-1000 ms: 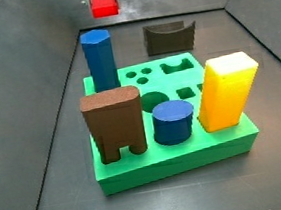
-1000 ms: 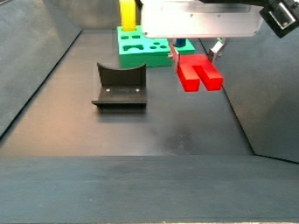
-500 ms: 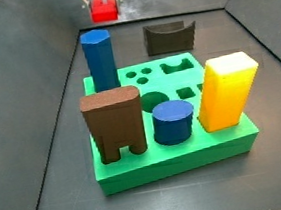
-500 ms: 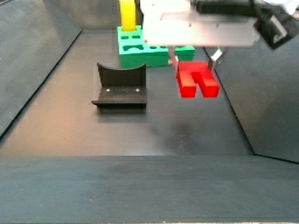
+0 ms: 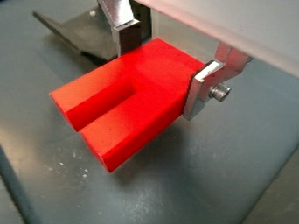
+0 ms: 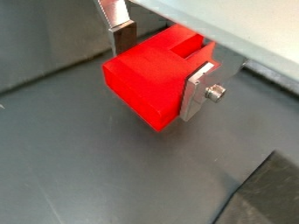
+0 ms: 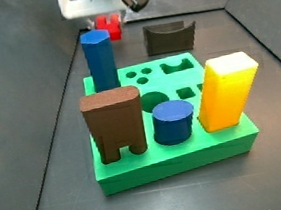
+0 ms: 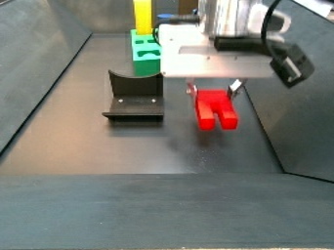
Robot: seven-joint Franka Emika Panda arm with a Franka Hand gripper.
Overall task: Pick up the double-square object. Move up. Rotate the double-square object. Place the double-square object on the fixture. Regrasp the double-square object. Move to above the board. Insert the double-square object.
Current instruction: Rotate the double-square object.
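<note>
Double-square object point(image 5: 128, 101), a glossy red elongated block whose end face shows two square lobes parted by a groove, hangs clear of the dark floor point(image 8: 156, 146), clamped between the gripper's point(image 6: 162, 63) silver finger plates point(image 5: 205, 90), which press its opposite long sides. In a side view it point(image 8: 213, 108) sits just beside the dark fixture point(image 8: 133, 96), with the green board point(image 7: 179, 151) further back holding its blue column point(image 7: 99, 58), yellow block point(image 7: 226, 90) and brown arch point(image 7: 112, 125).

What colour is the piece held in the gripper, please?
Glossy red double-square object, clearest in a wrist view, in the gripper.
</note>
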